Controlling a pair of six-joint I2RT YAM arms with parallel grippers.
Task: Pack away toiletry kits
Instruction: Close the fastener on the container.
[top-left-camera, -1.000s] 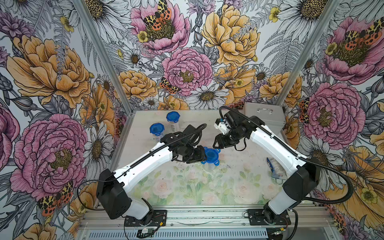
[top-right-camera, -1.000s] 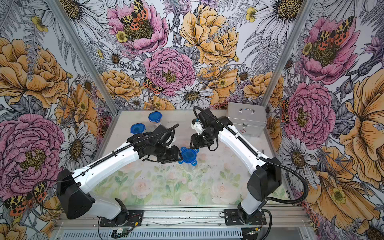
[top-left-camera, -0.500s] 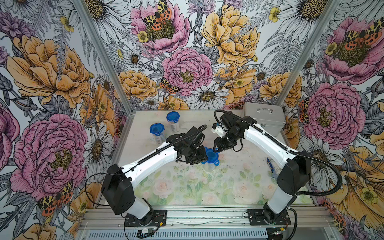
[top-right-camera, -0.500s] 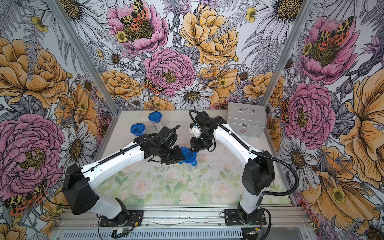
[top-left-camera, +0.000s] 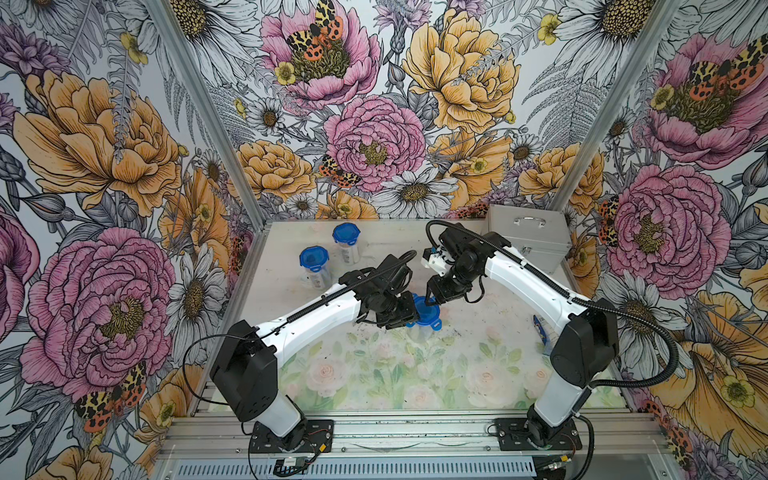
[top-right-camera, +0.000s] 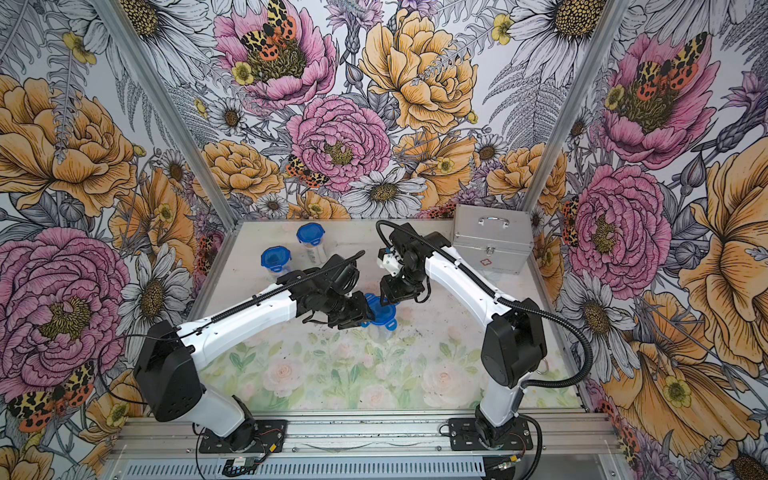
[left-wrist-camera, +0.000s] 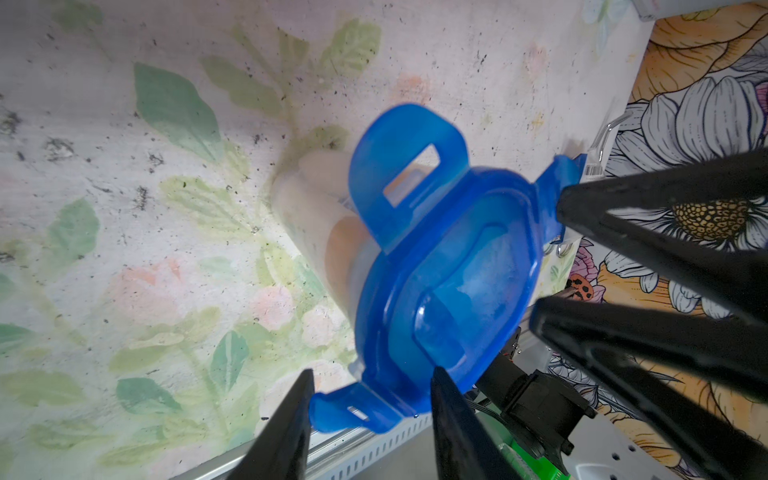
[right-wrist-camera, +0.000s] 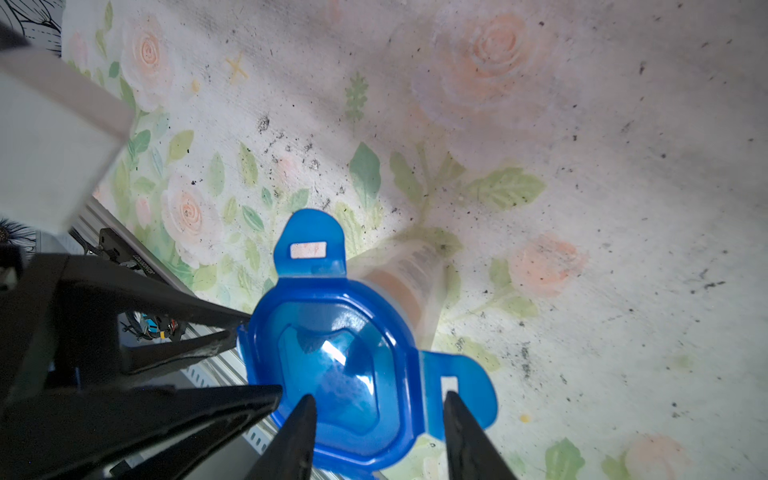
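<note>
Both arms rise from the front rail and bend inward to meet over a clear cup (top-left-camera: 417, 332) with a blue lid (top-left-camera: 426, 312), standing near the middle of the desk (top-left-camera: 374, 374). The left arm stretches long and low, and its claw (top-left-camera: 409, 311) comes at the lid from the left. The right arm folds sharply at the elbow, its claw (top-left-camera: 430, 296) tipped down at the lid's far edge. In both top views the wrists hide the fingertips. The left wrist view shows the left claw (left-wrist-camera: 372, 374) with fingers apart and one lid tab between them. The right wrist view shows the right claw (right-wrist-camera: 378, 395) also apart, straddling the rim where another tab sticks out, unlatched. Something orange-brown shows through the cup's wall there. The top views add a second cup (top-left-camera: 313, 268) and a third cup (top-left-camera: 345, 245), both lidded, at the back left, and a silver case (top-left-camera: 525, 237) at the back right.
</note>
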